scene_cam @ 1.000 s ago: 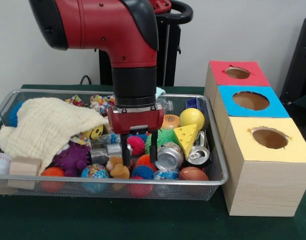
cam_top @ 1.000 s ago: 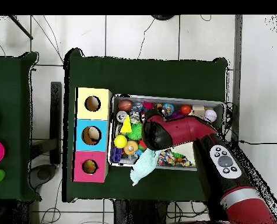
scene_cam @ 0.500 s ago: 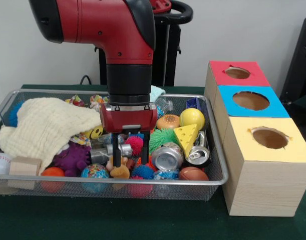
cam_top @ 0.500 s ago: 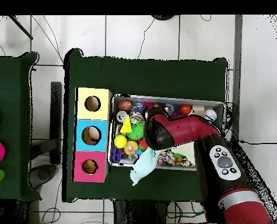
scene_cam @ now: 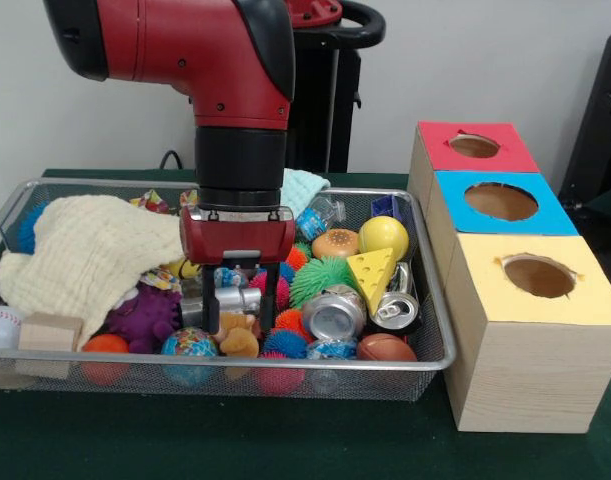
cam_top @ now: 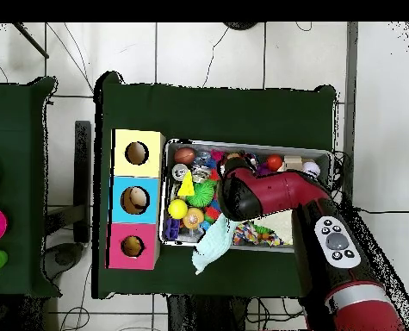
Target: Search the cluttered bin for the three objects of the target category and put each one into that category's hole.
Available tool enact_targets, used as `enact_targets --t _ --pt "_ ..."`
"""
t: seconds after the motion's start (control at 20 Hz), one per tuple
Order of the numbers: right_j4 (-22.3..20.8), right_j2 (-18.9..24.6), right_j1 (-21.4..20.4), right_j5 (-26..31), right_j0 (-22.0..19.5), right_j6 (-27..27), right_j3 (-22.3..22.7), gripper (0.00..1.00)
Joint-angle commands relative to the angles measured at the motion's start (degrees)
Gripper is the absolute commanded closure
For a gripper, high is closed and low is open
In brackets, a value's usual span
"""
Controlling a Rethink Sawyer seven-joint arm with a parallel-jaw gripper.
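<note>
My gripper (scene_cam: 239, 318) is low in the wire bin (scene_cam: 385, 368), near its middle front. It is open, one finger on either side of a silver can (scene_cam: 232, 298) lying on its side. A small brown teddy bear (scene_cam: 237, 337) lies just below the fingertips. To the right are a crushed can (scene_cam: 333, 313), another can (scene_cam: 395, 309), a yellow cheese wedge (scene_cam: 372, 268), a toy burger (scene_cam: 336, 243) and a yellow ball (scene_cam: 384, 236). Red (scene_cam: 474, 146), blue (scene_cam: 501, 201) and yellow (scene_cam: 538, 275) boxes with holes stand right of the bin. In the overhead view the arm (cam_top: 263, 194) hides the gripper.
A cream cloth (scene_cam: 85, 255) covers the bin's left part, above a purple plush (scene_cam: 143, 315), a wooden block (scene_cam: 50, 332) and a baseball (scene_cam: 0, 326). Spiky balls (scene_cam: 320, 275), a globe ball (scene_cam: 188, 343) and a toy football (scene_cam: 385, 348) crowd the front. A teal cloth (cam_top: 212, 244) hangs over the bin's edge.
The arm has slid leftward across the bin in the front view. The open gripper went from over the spiky balls to astride the silver can. Nothing was picked up.
</note>
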Motion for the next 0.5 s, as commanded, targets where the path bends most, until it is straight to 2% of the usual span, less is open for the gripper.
enact_targets --t 0.05,0.5 --pt "0.5 0.8 1.1 5.1 -2.6 0.4 -0.4 0.0" --pt "1.4 1.7 2.2 9.7 -4.7 -2.0 2.6 0.0"
